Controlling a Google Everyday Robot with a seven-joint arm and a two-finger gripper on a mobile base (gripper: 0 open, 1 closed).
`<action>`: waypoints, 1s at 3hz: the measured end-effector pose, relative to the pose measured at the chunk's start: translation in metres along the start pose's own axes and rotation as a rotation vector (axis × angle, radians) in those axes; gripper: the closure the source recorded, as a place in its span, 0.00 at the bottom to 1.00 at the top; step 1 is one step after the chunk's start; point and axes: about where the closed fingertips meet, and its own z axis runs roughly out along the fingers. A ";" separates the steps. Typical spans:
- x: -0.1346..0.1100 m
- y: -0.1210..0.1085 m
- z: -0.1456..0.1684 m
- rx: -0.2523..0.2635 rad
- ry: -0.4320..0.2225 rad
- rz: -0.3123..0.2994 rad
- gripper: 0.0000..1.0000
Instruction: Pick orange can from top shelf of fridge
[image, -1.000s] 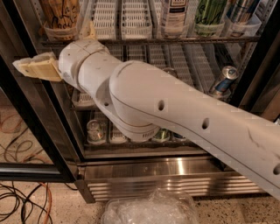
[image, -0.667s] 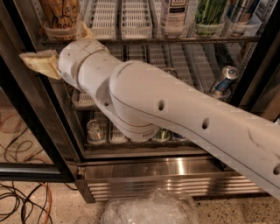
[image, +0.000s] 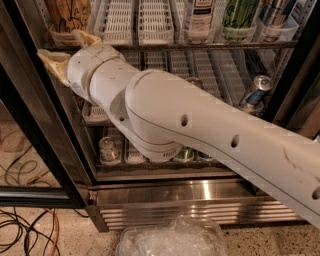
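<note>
Nearest the camera, a crumpled clear plastic bag (image: 170, 240) lies on the floor in front of the fridge (image: 200, 197), with cables (image: 20, 225) off to the left. Above it the white arm (image: 210, 130) reaches across the open fridge towards its upper left corner.

Over the last second the gripper (image: 59, 45) has stayed at the same height and partly closed. Its upper finger already overlapped the front rail (image: 210, 46) of the top shelf (image: 150, 25), and now it is further left, just under the orange can (image: 67, 14). The two tan fingers (image: 52, 62) are spread apart and hold nothing.

The orange can stands at the left end of the top shelf, its top cut off by the frame, and it has not moved.

I judge this to be the approach. The gripper is lining up with the can but sits low, so it probably needs to rise and push in before closing fully. The rail in front of the can could catch a finger.
</note>
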 end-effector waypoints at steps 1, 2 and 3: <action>0.000 -0.004 0.000 0.028 -0.006 0.006 0.41; -0.002 -0.007 0.002 0.053 -0.014 0.007 0.40; -0.005 -0.007 0.008 0.056 -0.024 0.000 0.34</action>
